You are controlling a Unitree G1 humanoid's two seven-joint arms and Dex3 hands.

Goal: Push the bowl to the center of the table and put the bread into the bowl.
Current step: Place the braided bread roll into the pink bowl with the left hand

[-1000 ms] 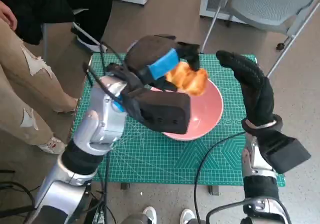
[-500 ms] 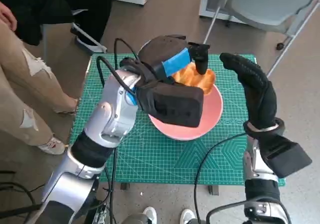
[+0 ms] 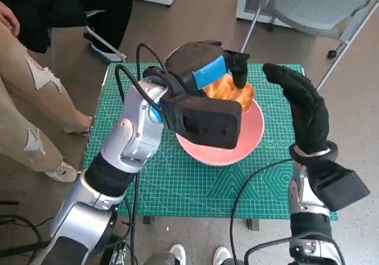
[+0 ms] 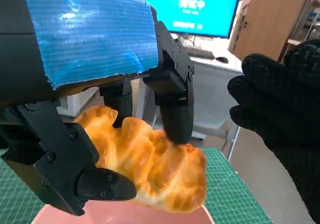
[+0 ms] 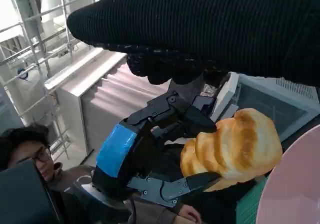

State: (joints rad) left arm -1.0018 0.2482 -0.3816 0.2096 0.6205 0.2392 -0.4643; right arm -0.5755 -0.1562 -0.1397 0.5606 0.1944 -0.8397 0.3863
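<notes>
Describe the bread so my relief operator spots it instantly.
Find the green cutting mat on the table, then the pink bowl on it. Over the bowl's far side the blue-taped left hand grips the bread: golden, glossy, ridged, the only orange thing there.

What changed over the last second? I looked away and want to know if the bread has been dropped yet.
Not yet. The left hand carried the bread a little farther across the table, over the far side of the bowl, mostly in the first half second. Its fingers still grip the bread. The bowl and the right hand, open beside it, stayed about where they were.
</notes>
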